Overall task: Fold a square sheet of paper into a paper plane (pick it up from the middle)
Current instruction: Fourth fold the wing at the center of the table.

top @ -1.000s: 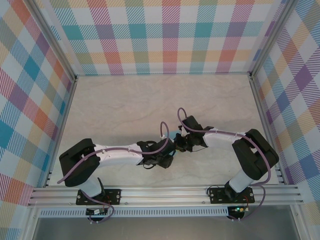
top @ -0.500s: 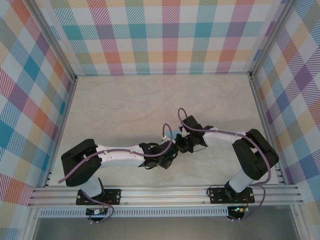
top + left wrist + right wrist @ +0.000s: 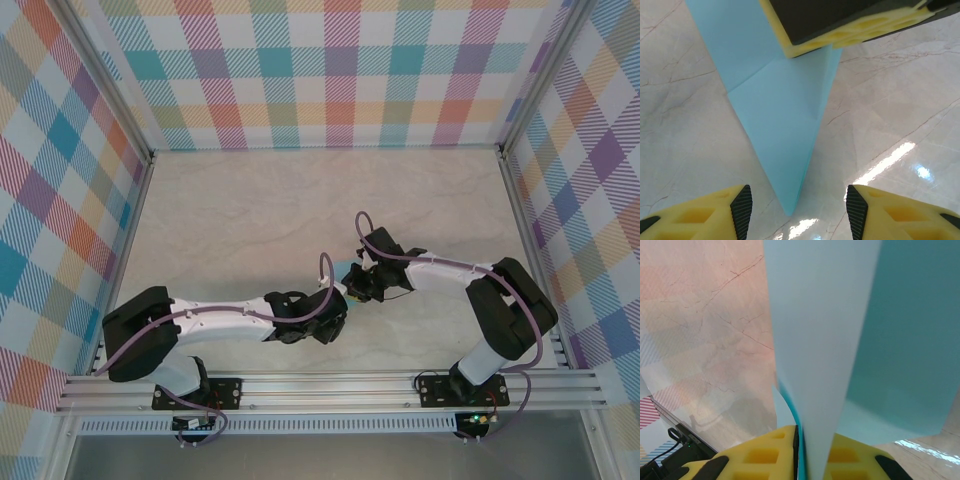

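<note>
The light-blue sheet of paper is folded into a narrow pointed paper plane [image 3: 780, 125] that hangs tip-down just above the marble table [image 3: 685, 150]. My right gripper [image 3: 807, 450] is shut on the plane's upper part, with paper [image 3: 825, 340] rising between its yellow fingers. In the left wrist view these fingers [image 3: 840, 25] show at the top. My left gripper [image 3: 799, 210] is open, its pads standing apart either side of the plane's tip without touching it. From above, a sliver of the plane [image 3: 350, 268] shows beside the right gripper [image 3: 356, 288], with the left gripper [image 3: 335, 312] just below it.
Checked walls [image 3: 60, 200] close the table in on three sides. An aluminium rail [image 3: 330, 385] runs along the near edge by the arm bases. Purple cables [image 3: 365, 225] loop above both wrists. Bare marble [image 3: 300, 200] lies behind the grippers.
My left gripper has opened wider and drawn back a little toward the near edge, its arm stretching out lower. The right gripper keeps its hold on the paper, almost still.
</note>
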### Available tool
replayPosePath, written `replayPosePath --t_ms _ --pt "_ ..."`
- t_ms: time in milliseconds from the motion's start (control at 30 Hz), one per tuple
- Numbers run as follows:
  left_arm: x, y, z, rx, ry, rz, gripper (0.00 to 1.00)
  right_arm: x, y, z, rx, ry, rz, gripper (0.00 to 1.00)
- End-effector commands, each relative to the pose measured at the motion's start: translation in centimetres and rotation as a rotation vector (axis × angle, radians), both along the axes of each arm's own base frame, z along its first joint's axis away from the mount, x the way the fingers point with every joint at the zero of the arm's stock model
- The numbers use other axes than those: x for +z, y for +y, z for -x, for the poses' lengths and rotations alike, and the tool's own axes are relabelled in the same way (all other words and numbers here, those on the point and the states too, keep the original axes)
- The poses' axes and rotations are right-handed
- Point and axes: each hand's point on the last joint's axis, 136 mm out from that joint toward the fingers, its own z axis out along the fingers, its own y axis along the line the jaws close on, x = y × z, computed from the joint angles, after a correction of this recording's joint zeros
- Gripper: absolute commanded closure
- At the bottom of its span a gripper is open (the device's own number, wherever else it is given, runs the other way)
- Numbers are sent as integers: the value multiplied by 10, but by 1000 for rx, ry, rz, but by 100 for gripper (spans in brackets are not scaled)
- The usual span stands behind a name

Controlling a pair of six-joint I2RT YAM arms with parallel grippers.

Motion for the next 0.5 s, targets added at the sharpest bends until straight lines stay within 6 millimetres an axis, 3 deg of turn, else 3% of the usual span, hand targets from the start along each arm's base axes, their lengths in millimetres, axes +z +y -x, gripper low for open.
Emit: replayPosePath --t_ms 0,167,467 --pt "3 -11 -1 -39 -27 18 46 15 9 -3 6 -16 -36 86" --pt "-4 -18 -7 -34 -47 -17 49 16 9 -4 6 -17 -36 86" --pt "-10 -12 -15 1 -96 -64 56 15 10 -4 9 -14 -37 86"
